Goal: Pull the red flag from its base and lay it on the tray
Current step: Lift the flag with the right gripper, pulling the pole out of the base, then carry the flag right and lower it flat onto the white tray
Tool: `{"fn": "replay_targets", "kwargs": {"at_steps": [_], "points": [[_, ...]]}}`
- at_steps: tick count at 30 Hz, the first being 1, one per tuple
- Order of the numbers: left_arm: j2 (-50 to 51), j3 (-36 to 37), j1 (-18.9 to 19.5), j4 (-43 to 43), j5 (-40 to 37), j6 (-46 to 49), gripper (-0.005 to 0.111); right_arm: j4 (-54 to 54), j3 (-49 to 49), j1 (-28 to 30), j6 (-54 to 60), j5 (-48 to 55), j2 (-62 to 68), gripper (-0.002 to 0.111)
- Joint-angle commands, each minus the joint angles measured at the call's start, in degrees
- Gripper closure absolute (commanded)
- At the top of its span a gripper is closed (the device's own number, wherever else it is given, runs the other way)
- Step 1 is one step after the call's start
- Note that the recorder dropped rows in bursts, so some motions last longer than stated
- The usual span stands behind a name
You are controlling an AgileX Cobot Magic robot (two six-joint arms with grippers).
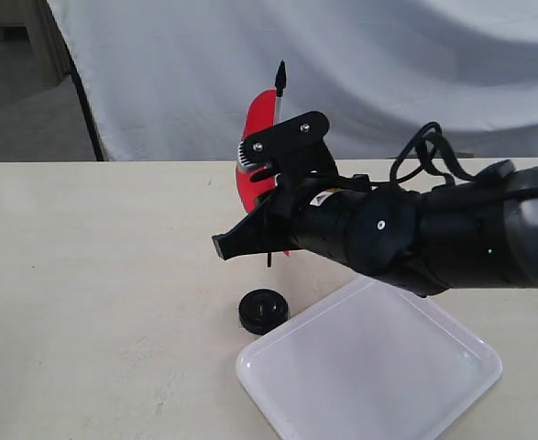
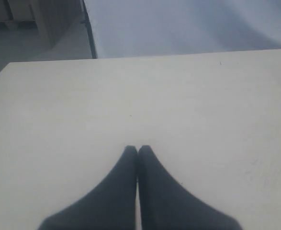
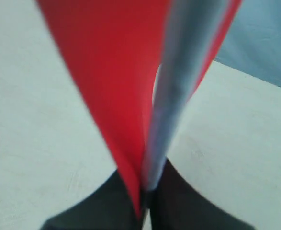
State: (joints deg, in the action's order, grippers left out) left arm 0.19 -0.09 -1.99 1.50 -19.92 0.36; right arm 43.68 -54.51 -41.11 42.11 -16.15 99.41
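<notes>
The cream tabletop (image 1: 85, 275) is seen to carry the tray and the base. The black right arm (image 1: 452, 229) is extended from the right side across the middle, above the tray. The white tray (image 1: 369, 371) is placed at the near edge with nothing on it.

The flag (image 1: 247, 188) is held in the air, well above the base and clear of it. Its pole (image 1: 279, 103) is kept nearly upright, with the black tip at the top. The black base (image 1: 263, 310) is set on the tabletop just beside the tray's left rim; contact cannot be determined.

The right tool (image 3: 147, 201) is clamped on the pole, with red cloth caught alongside. The left tool (image 2: 138, 151) is seen with its fingers pressed together on nothing, over bare tabletop.
</notes>
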Motion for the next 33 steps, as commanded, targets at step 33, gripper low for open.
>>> {"fn": "replay_targets", "kwargs": {"at_steps": [33], "points": [[-0.19,0.09,0.12,0.15,0.26,-0.36,0.107,-37.76,-6.10,17.52,1.23,56.20,-16.30,0.109]]}}
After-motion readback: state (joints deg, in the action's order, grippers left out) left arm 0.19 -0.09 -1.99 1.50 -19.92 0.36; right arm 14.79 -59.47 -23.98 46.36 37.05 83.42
